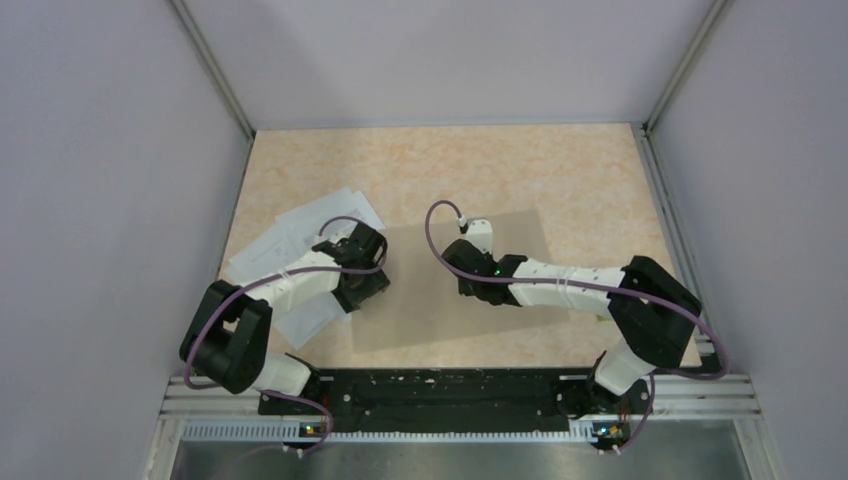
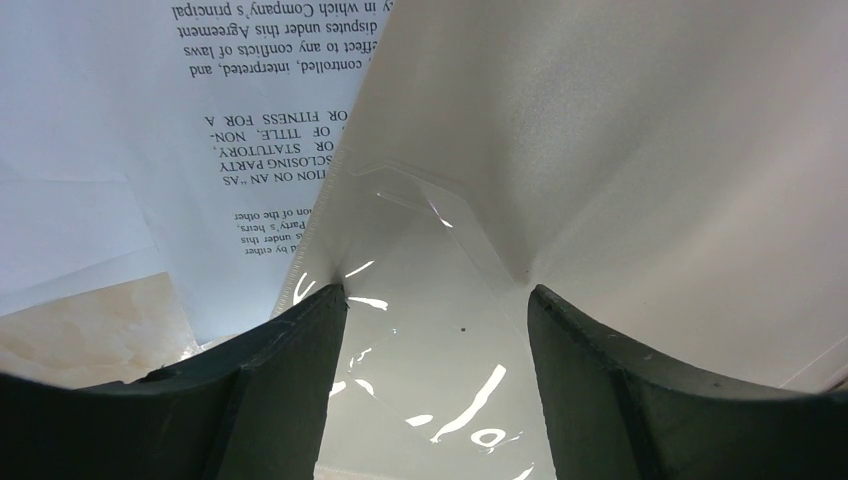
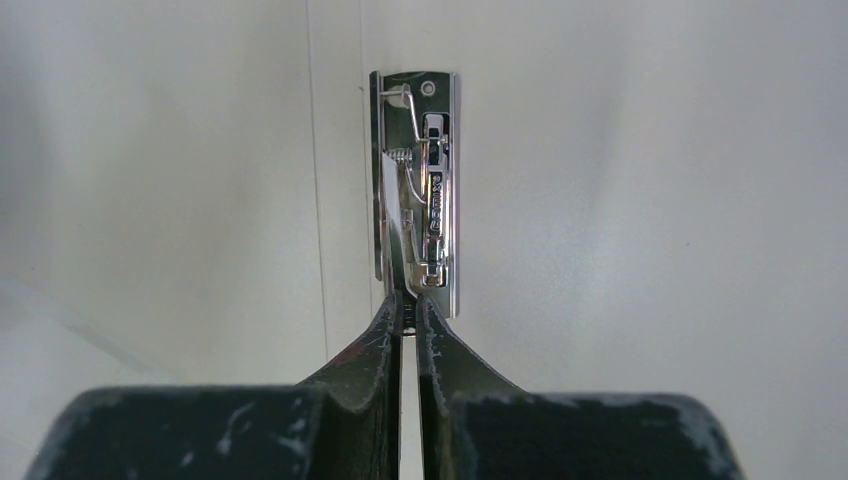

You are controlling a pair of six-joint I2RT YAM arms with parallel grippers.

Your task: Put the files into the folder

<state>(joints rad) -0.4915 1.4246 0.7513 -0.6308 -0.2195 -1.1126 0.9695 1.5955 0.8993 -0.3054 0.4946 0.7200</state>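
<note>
Folder (image 1: 440, 310) lying open and flat at the middle of the marbled table (image 1: 560, 170), one long edge toward the arm bases. Files (image 1: 300, 230) lie fanned in a loose, overlapping heap on the table beside the folder's left edge; several sheets carry lines of black print. Left gripper (image 2: 437, 295) hangs low over the boundary between heap and folder, fingers spread wide and holding nothing. In the left wrist view a glossy clear pocket (image 2: 430, 250) on the folder's pale inner face lies between the fingers, with printed sheets just beside it at upper left. Right gripper (image 3: 410, 305) is over the folder's upper middle, fingers pressed together, tips at the lower end of a chromed spring clip (image 3: 435, 190) mounted beside a crease in the inner face. Whether the tips touch the clip's lever or merely sit just before it cannot be told from the right wrist view. The two grippers are well apart.
</note>
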